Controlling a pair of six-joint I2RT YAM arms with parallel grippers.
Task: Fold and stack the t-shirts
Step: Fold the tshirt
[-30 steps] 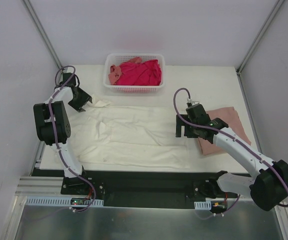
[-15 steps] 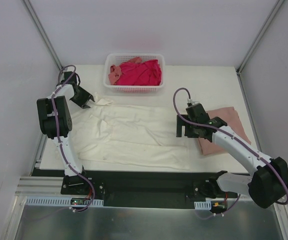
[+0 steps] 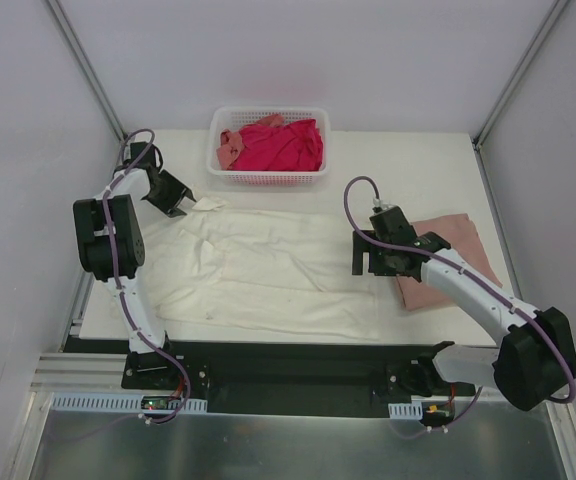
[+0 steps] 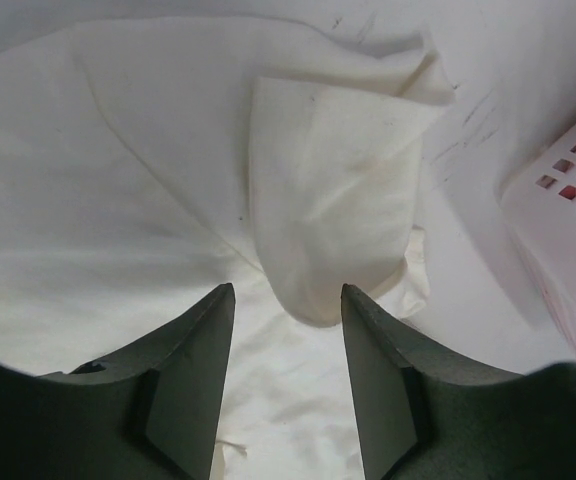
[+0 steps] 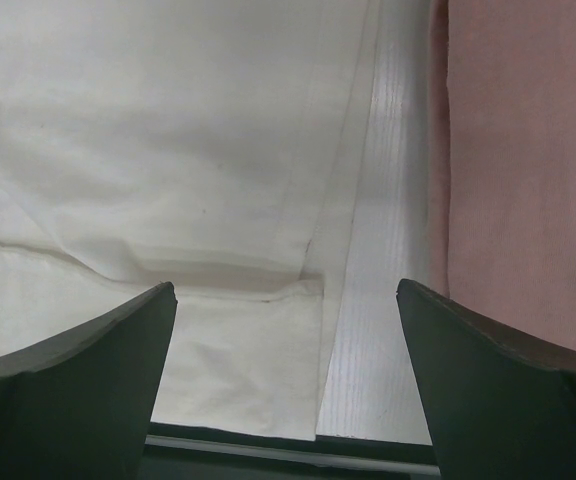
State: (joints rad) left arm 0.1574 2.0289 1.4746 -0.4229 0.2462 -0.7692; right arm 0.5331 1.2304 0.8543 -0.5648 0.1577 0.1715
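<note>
On the left gripper (image 4: 288,292) the jaws stand partly apart, empty, over the cream t-shirt (image 3: 268,265), which is spread on the white tabletop (image 3: 408,170). On the right gripper (image 5: 286,290) they gape wide, empty, over its hem, near the folded pink t-shirt (image 3: 458,240). Beyond, a lattice basket (image 3: 268,178) holds a magenta t-shirt (image 3: 286,145). Pale walls (image 3: 368,60) enclose the tabletop.

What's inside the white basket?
A crumpled magenta-red shirt fills most of the basket, with a salmon shirt at its left. Anything beneath them is covered.
</note>
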